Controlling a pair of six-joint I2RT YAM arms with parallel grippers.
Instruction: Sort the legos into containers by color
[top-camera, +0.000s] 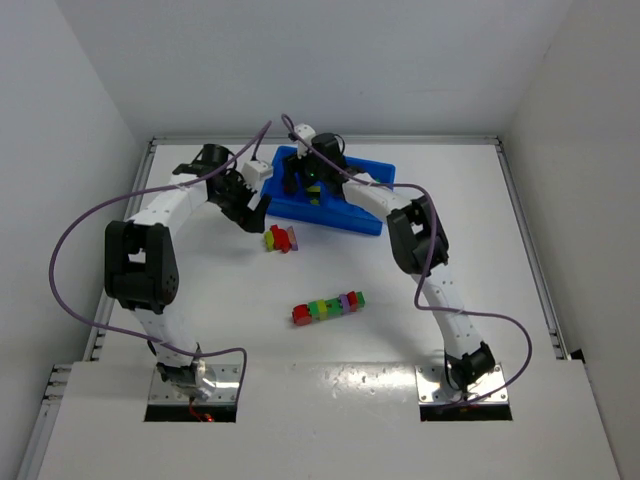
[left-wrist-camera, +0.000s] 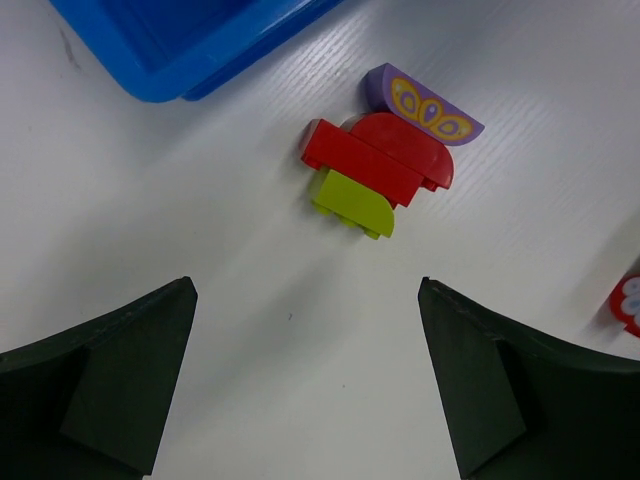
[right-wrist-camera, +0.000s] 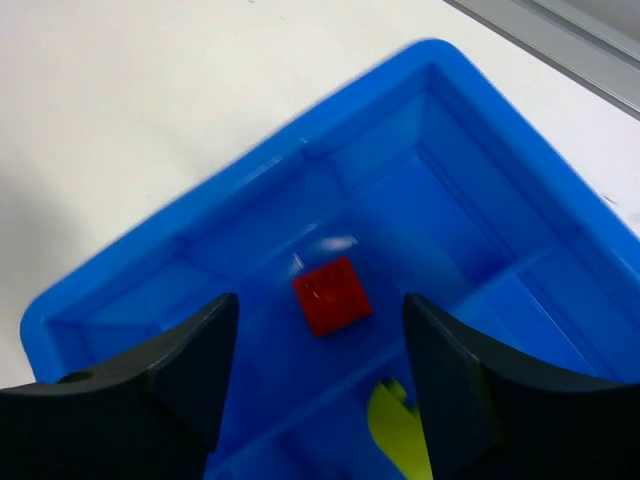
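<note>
- At the near edge of the table (top-camera: 520, 300), the left arm (top-camera: 140, 265) and the right arm (top-camera: 440, 290) stand on their bases, and both reach toward the far side.
- A little further, near the middle of the table, a strip of joined legos (top-camera: 328, 307) lies flat. It is red at the near-left end, then green, yellow, green, purple, red and green. No gripper touches it.
- Beyond the strip, a small cluster (top-camera: 280, 239) lies on the table just in front of the tray. In the left wrist view it is a red piece (left-wrist-camera: 375, 160) with a lime-green piece (left-wrist-camera: 352, 202) touching its near side and a purple half-round piece (left-wrist-camera: 425, 105) with a yellow butterfly print at its far side.
- The left gripper (left-wrist-camera: 305, 370) hovers over the bare table beside this cluster. Its jaws are wide apart and nothing is between them. The cluster is ahead of the dark fingers (left-wrist-camera: 120, 380), not inside them.
- The blue tray (top-camera: 350, 217) sits at the far middle of the table, a little turned.
- The right gripper (right-wrist-camera: 315, 400) hangs above the tray, and its jaws are apart and hold nothing.
- Below it, a red brick (right-wrist-camera: 330, 295) is in one compartment. It looks slightly blurred, so I cannot tell if it rests on the floor.
- A yellow-green piece (right-wrist-camera: 395, 430) is in the next compartment, across the divider.
</note>
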